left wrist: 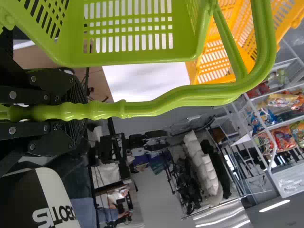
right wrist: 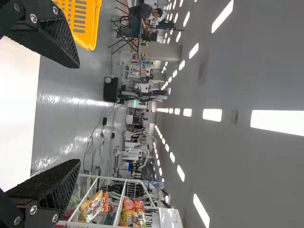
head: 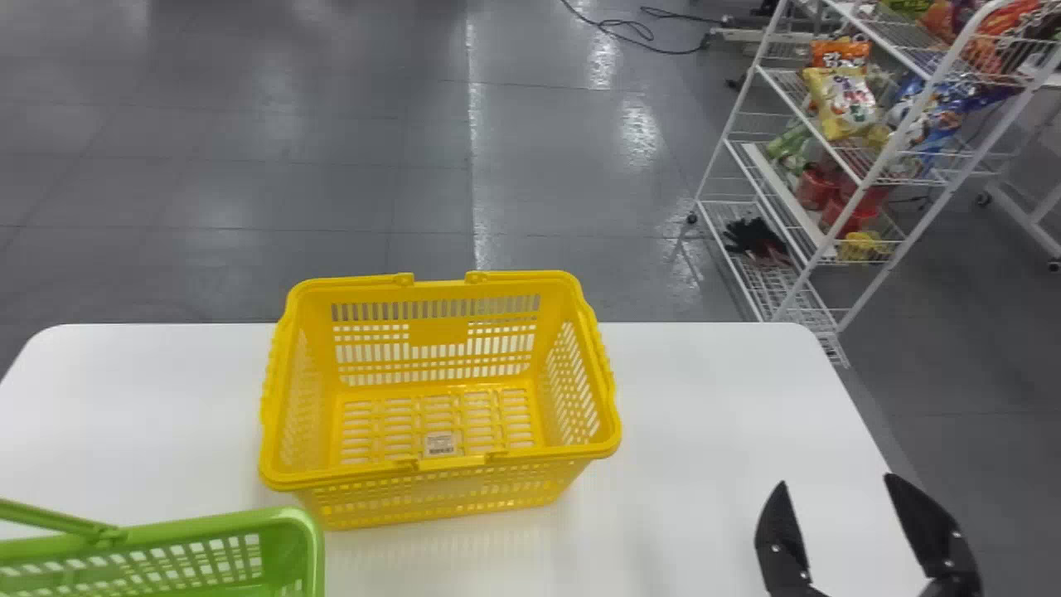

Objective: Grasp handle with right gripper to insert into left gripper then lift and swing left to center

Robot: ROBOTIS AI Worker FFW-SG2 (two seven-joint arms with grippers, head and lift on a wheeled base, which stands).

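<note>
Facing 1 white table (head: 696, 398), grey floor (head: 315, 191) and 1 wire rack (head: 868, 177) beyond, you hold the right gripper (head: 835, 481) spread at near right, the left gripper (left wrist: 80, 112) pinching the green basket's (head: 207, 524) handle (left wrist: 142, 108) at near left.

The left gripper (left wrist: 80, 113) partly hides the handle (left wrist: 166, 99) within it. Well left of the right gripper (head: 835, 482), head-view edges crop the green basket (head: 207, 524); beyond that pincer, small dark items (head: 756, 239), possibly gloves, defy certain naming.

Rows of ceiling lights (right wrist: 213, 115) burn white, glare streaks the glossy floor (head: 564, 166), and the tabletop (head: 704, 398) is bright
</note>
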